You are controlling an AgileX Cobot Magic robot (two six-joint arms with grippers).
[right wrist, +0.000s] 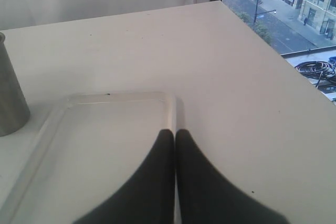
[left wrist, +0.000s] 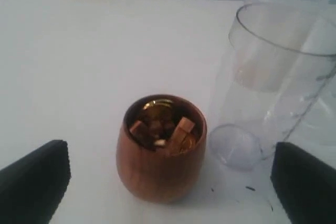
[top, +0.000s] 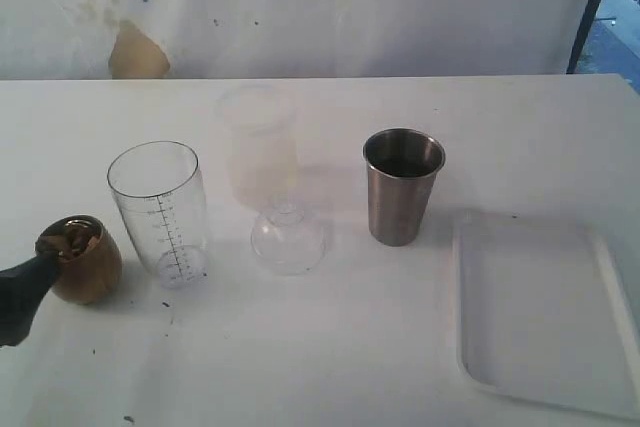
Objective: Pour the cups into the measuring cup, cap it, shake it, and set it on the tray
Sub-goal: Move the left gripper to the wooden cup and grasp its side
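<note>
Across the white worktop (top: 330,347), the exterior view takes in the whole row, which neither wrist view does. The tray (top: 540,317) lies flat at the right end, nothing on it. The measuring cup (top: 160,212) stands upright towards the left, open at the top, its black marks facing the camera. Behind it and to its right is a frosted cup (top: 258,147), and further right, just left of the tray, the steel tumbler (top: 402,187) stands upright; its inside is too dark to read. A clear dome (top: 287,237) sits on the worktop between the measuring cup and the tumbler, in front of the frosted cup. The wooden cup (top: 85,262) stands just left of the measuring cup, apart from it.

The left wrist view looks down into the wooden cup (left wrist: 160,148): small brown pieces lie inside. It also shows the left gripper (left wrist: 170,156) low and level with that cup, its jaws spread wide, one on each side, with bare worktop between each and the cup wall. The exterior view catches just one dark finger (top: 22,292) at the cup's left.

Only the right wrist view shows the right gripper (right wrist: 175,140): it hangs over the tray (right wrist: 105,129), its jaws pressed together with nothing between them, the tips near the tray's rounded corner.
</note>
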